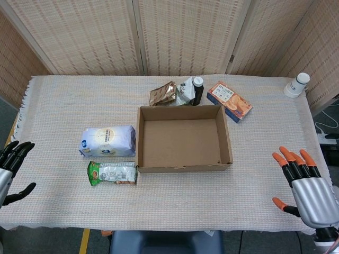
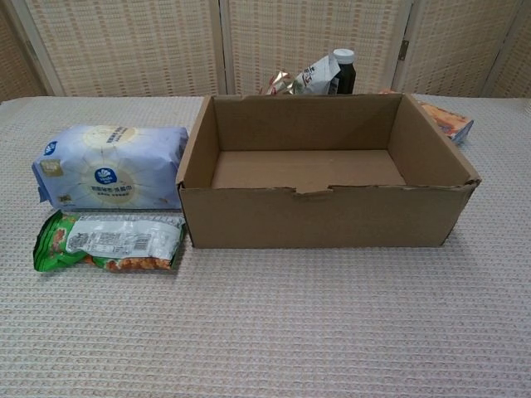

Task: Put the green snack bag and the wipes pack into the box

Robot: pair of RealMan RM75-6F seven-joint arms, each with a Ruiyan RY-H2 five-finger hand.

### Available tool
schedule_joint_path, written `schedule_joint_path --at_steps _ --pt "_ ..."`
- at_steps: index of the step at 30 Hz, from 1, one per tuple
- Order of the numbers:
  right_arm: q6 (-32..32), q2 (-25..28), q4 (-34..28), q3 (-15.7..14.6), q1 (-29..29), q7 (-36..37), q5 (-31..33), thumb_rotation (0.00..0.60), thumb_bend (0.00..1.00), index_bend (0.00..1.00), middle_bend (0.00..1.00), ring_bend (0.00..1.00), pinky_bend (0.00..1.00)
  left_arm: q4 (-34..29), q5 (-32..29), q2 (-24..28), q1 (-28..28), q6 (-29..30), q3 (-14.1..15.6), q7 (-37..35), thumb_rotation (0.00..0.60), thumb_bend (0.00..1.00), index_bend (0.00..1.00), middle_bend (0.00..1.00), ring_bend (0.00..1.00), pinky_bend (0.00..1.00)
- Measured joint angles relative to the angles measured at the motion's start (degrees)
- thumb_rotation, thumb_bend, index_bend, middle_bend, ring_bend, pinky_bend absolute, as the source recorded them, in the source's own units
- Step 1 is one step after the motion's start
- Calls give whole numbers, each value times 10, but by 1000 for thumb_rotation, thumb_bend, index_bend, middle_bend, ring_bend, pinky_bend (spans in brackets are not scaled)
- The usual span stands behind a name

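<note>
The left hand [image 1: 11, 170], fingers spread and holding nothing, is seen far left of the cardboard box [image 1: 183, 138]. The wipes pack [image 1: 107, 141] and, nearer the robot, the green snack bag [image 1: 112, 173] are laid just left of the box, outside it. The right hand [image 1: 306, 188] is held well right of the box, fingers apart, holding nothing.

Bright, even light; both views sharp. The box [image 2: 328, 217] throws only a soft, thin shadow at its base, no glare inside it
</note>
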Motion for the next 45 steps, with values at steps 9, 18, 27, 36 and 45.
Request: schedule_joint_path --at_steps 9,18,27,36,45 --pt "-10 -3 0 2 5 -6 13 600 4 106 9 0 0 2 -1 -16 -10 -26 2 5 600 218 12 72 23 201" --pt "-5 -1 0 0 1 -2 4 600 4 106 9 0 0 22 -34 -26 -27 -49 -10 41 600 219 13 72 23 204" --pt "-15 -4 0 -2 5 -9 5 600 4 106 9 0 0 43 -41 -29 -28 -56 -9 0 600 218 13 73 23 203" --pt "-19 -9 0 -1 6 -17 14 600 5 106 9 0 0 30 -25 -84 -66 -124 -3 5 600 218 20 83 30 216" --pt "-17 -7 0 2 8 -13 24 600 4 106 9 0 0 20 -50 -175 -119 -209 -3 67 600 218 33 104 51 234"
